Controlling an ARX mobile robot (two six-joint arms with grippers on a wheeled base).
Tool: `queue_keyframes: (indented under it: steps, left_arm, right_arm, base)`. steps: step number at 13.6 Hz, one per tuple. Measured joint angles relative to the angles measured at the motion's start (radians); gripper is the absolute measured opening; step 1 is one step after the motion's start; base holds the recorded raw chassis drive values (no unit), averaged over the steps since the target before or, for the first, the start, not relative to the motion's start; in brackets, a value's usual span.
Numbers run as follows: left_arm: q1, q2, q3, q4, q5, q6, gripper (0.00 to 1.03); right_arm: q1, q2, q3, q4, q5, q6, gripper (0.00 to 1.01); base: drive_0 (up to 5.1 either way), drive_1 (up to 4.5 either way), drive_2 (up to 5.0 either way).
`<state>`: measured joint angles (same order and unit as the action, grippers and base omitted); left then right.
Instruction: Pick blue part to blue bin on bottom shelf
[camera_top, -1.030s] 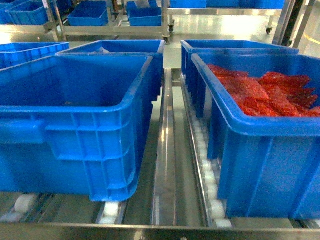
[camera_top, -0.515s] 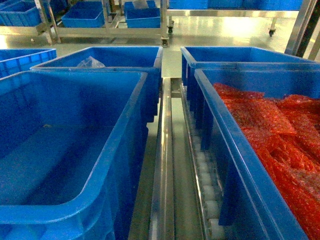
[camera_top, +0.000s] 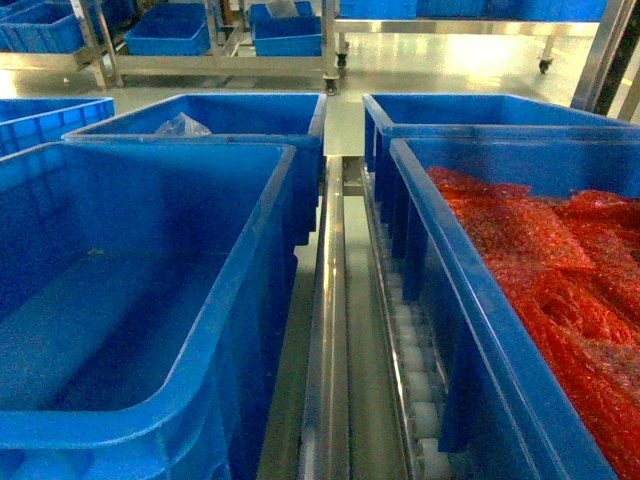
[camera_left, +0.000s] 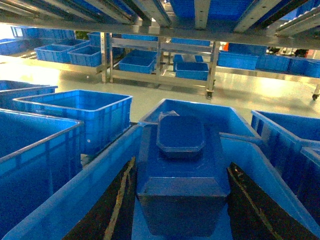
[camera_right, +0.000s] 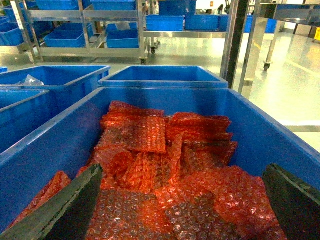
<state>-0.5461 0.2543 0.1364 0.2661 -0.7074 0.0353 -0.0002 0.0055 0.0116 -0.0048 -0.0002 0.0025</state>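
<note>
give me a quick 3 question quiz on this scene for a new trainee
1. True or false: the blue part sits between the left gripper's fingers, above a blue bin.
2. What fills the near right bin in the head view?
A. red bubble-wrap bags
B. loose white rollers
C. metal brackets
3. Fill in: in the right wrist view, the right gripper hangs open above the ____ bags.

Key:
1. True.
2. A. The bags fill that bin; the white rollers belong to the bottom shelf beside it.
3. Red bubble-wrap.
</note>
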Motion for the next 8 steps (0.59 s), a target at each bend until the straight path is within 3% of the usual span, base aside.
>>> queue_keyframes:
  steps: [8]
  left_arm:
    - [0.0, 0.0, 0.0, 0.0, 0.0, 0.0, 0.41]
  right_arm:
    - [0.0, 0.0, 0.0, 0.0, 0.0, 0.0, 0.98]
  base:
    - [0.0, 0.0, 0.0]
